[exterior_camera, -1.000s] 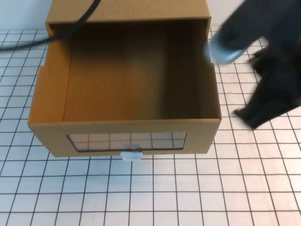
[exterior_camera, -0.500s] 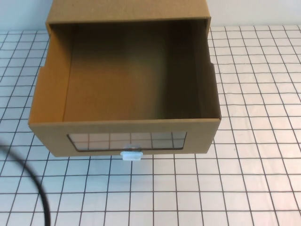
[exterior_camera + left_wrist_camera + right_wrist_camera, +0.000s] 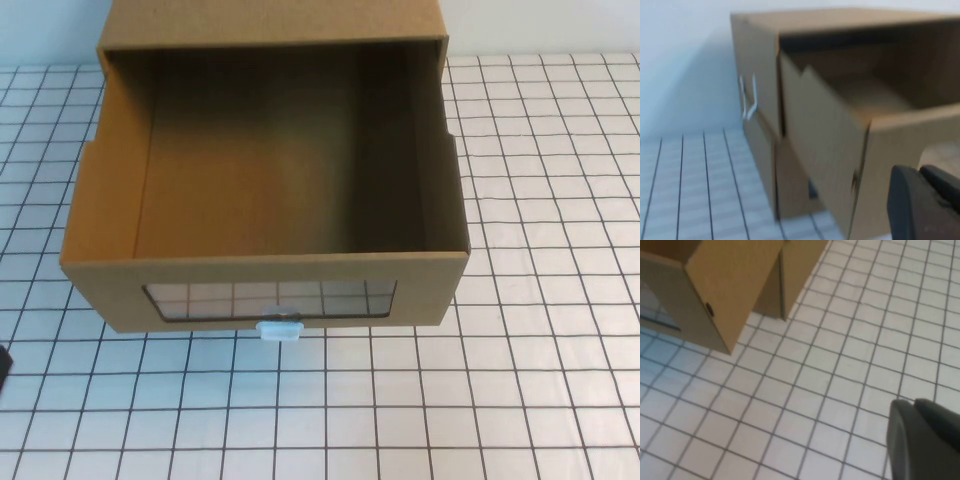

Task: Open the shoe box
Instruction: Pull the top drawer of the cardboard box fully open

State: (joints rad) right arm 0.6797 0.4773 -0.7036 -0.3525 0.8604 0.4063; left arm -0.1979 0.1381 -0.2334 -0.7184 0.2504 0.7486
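Gone from the overhead shot is the right arm, which a second ago was a dark blur sweeping past the box's right side. The black cable that swung through has cleared off too. What's left is the shoe box (image 3: 425, 288) in the middle of the table (image 3: 540, 380), with its drawer (image 3: 100, 215) pulled well out of the sleeve (image 3: 270, 20) toward the robot. The inside is bare, and there's a little white pull tab (image 3: 279, 328) on the windowed front.

Looks to me like the job's basically done. Off the box's right front corner, the right pincer (image 3: 920, 440) is shut tight on nothing, over bare grid. Down low by the drawer's left side is the left pincer (image 3: 922, 205), and I can't tell if it's open or closed. Nothing's blocking the drawer as far as I can see.
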